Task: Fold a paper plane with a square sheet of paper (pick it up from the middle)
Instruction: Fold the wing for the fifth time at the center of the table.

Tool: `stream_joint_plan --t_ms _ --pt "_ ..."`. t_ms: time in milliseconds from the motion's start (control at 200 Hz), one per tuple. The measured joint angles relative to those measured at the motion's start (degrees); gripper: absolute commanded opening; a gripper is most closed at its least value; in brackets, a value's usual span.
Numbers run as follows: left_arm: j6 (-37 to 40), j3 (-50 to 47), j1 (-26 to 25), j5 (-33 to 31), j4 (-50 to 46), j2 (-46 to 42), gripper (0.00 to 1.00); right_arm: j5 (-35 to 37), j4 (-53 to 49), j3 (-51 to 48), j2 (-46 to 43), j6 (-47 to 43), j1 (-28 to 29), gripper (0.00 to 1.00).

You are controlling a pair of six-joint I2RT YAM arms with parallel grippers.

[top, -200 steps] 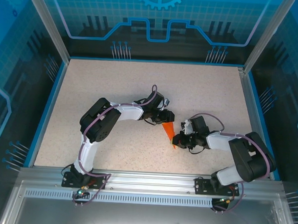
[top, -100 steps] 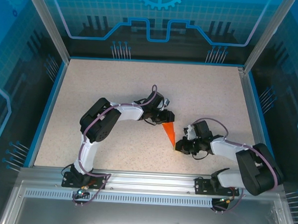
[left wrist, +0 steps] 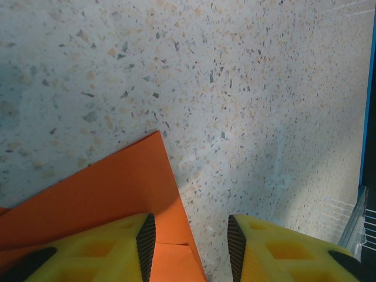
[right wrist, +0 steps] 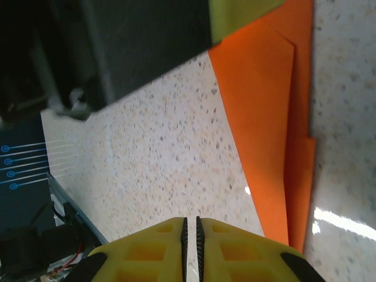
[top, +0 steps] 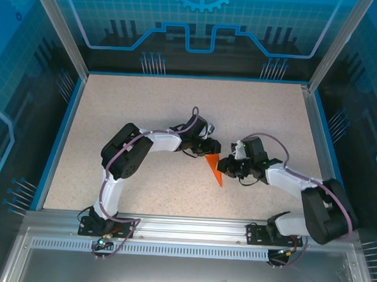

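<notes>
The paper plane (top: 215,169) lies flat on the speckled counter (top: 146,107), a little right of centre and between the two arms. It is a slim orange wedge, with its wide end to the far side and its point towards the near edge.

The left end effector (top: 208,149) sits at the wide far end of the plane. In the left wrist view its yellow fingers (left wrist: 117,247) stand apart with a clear gap between them. One finger is over the orange paper (left wrist: 100,200) and the other over bare counter. The paper's edge runs through the gap. Nothing is clamped between the jaws; whether the finger presses on the sheet I cannot tell.

The right end effector (top: 223,170) is low over the counter, just beside the right edge of the plane near its middle. In the right wrist view its fingertips (right wrist: 153,247) are almost together, with only a thin slit between the pads, and they grip nothing. The folded paper (right wrist: 264,117) runs past them on one side and shows overlapping flaps with sharp creases.
</notes>
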Motion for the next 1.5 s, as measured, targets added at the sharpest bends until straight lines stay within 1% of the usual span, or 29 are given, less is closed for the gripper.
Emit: stream_joint_plan --t_ms 130,270,430,530,820,1060,1260,1501 --pt "0.0 0.0 0.02 0.2 0.0 0.0 0.41 -0.68 2.86 1.86 6.71 0.9 0.0 0.12" --pt "0.02 0.0 0.02 0.2 0.0 0.0 0.41 -1.25 4.94 2.82 11.58 1.36 0.0 0.1" --pt "0.02 0.0 0.02 0.2 -0.02 0.0 0.4 -1.27 6.6 2.84 15.54 1.53 0.0 0.09" --pt "0.0 0.0 0.07 0.13 0.0 0.0 0.4 -1.9 8.44 2.1 16.02 1.55 -0.02 0.09" --pt "-0.02 -0.02 0.11 0.11 0.0 0.0 0.4 -3.78 19.02 -4.15 14.78 1.16 -0.44 0.09" --pt "-0.04 -0.07 0.07 0.35 -0.04 0.02 0.4 -3.87 22.18 -9.55 11.02 0.22 -0.39 0.08" --pt "-0.02 -0.07 0.07 0.37 -0.04 0.02 0.4 -3.82 21.38 -11.91 7.85 -0.04 -0.39 0.09" --pt "-0.02 -0.04 0.07 0.35 -0.07 0.04 0.41 -3.61 14.36 -13.99 1.77 -1.68 -0.33 0.14"
